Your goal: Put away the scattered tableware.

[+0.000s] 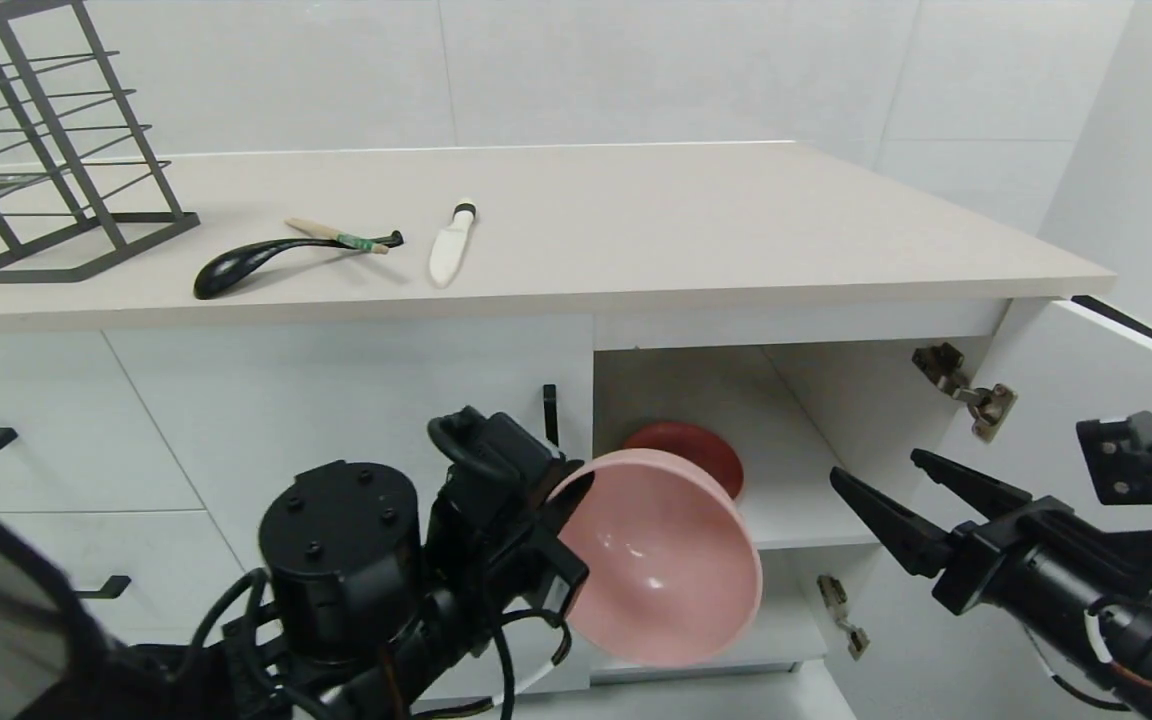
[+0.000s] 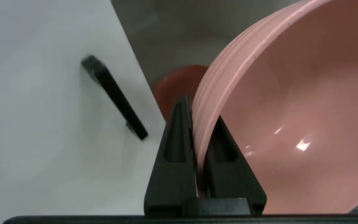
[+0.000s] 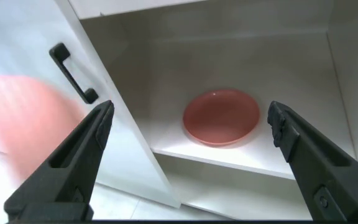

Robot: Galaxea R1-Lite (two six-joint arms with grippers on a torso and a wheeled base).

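Cabinet opening [image 1: 736,400]: seen open under the front edge of the surface [image 1: 686,220]. It is bounded at 3 o'clock by the swung-out door [image 1: 1096,400] and at 9 o'clock by a closed front with a black handle [image 1: 549,412].
Shelf [image 1: 806,505]: bare room is left at 3 o'clock of the red plate [image 1: 698,445], which lies flat toward the shelf's 9 o'clock side.
Left hand [image 2: 199,124]: closed narrowly on the rim of the pink bowl [image 1: 666,560], one finger inside and one outside.
Pink bowl: held tipped on edge at 3 o'clock of the left hand, in front of the opening and at 6 o'clock of the red plate.
Right hand [image 1: 878,466]: spread wide with nothing held, at 3 o'clock of the pink bowl and apart from it, before the door.
Surface: a black spoon [image 1: 236,265] is crossed at its handle by a wooden stick [image 1: 336,235]. A white utensil [image 1: 451,245] lies just at 3 o'clock of them, near the front edge, and a wire rack [image 1: 46,150] stands at the 9 o'clock end.
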